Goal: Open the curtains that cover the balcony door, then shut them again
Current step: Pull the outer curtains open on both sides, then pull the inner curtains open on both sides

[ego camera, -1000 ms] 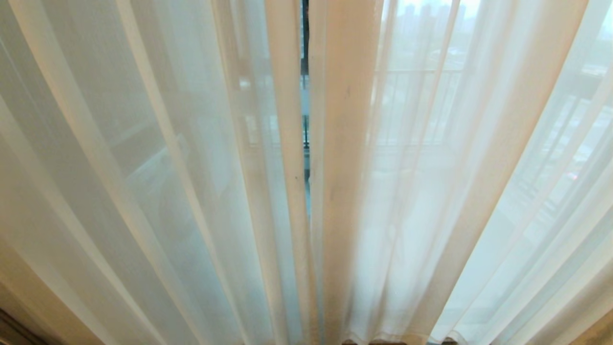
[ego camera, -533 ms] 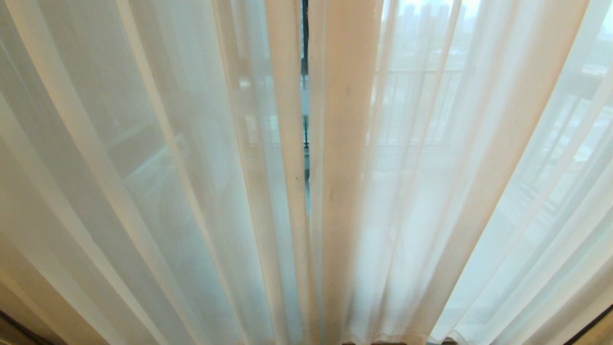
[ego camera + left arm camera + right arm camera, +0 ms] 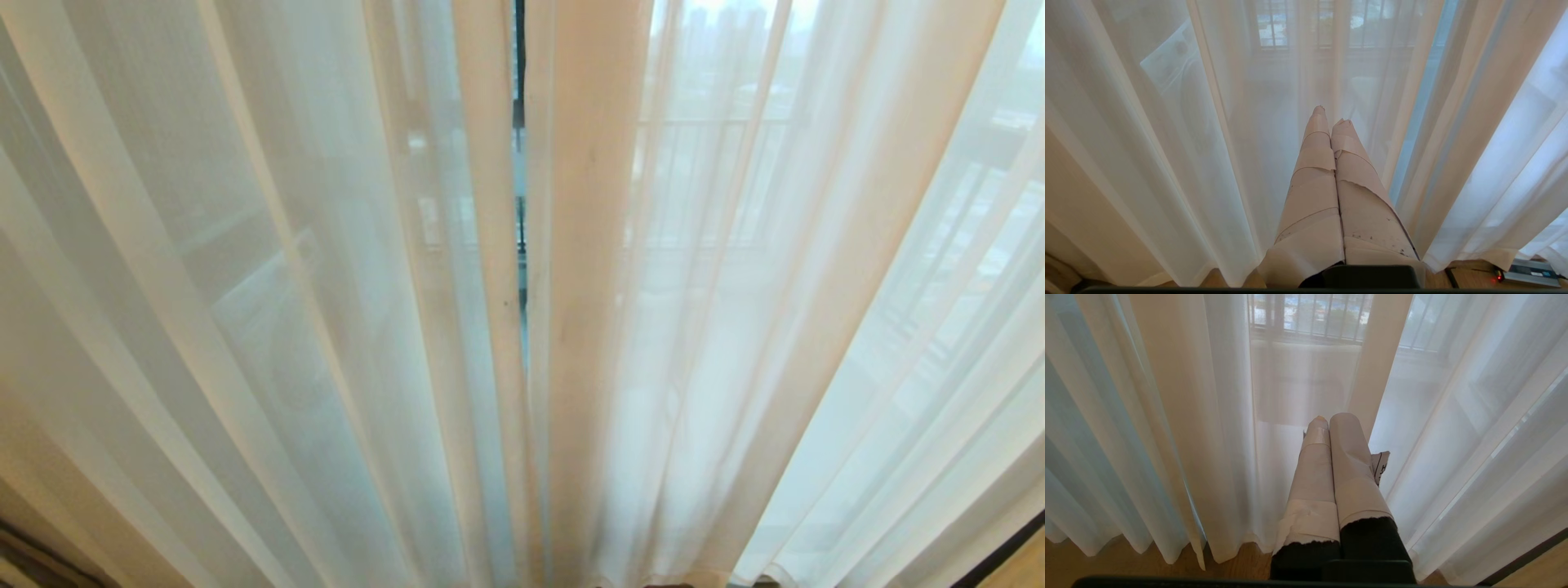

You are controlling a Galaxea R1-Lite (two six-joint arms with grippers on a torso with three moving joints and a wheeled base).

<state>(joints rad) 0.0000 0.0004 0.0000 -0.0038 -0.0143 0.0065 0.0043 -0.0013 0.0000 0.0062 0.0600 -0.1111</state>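
Note:
Thin white sheer curtains fill the head view as a left panel (image 3: 310, 286) and a right panel (image 3: 735, 327). Their inner edges hang almost together, leaving a narrow slit (image 3: 520, 245). In that slit shows a dark upright of the balcony door (image 3: 519, 82). Neither arm is in the head view. My left gripper (image 3: 1331, 115) is shut with nothing in it, its tape-wrapped fingers (image 3: 1314, 171) pointing at the left sheer (image 3: 1208, 143) close ahead. My right gripper (image 3: 1330, 417) is also shut and empty, just short of the right sheer (image 3: 1290, 388). No thick drapes are in view.
Through the fabric I see a balcony railing (image 3: 710, 122) and a white appliance (image 3: 1167, 61) at the left. The hems hang just above a wooden floor (image 3: 1126, 559). A small box with a red light (image 3: 1527, 271) lies on the floor. A dark strip (image 3: 1527, 555) runs along the floor at the right.
The right curtain's outer edge has shifted slightly, uncovering a dark strip in the head picture's bottom right corner. The middle of the curtains hangs as before.

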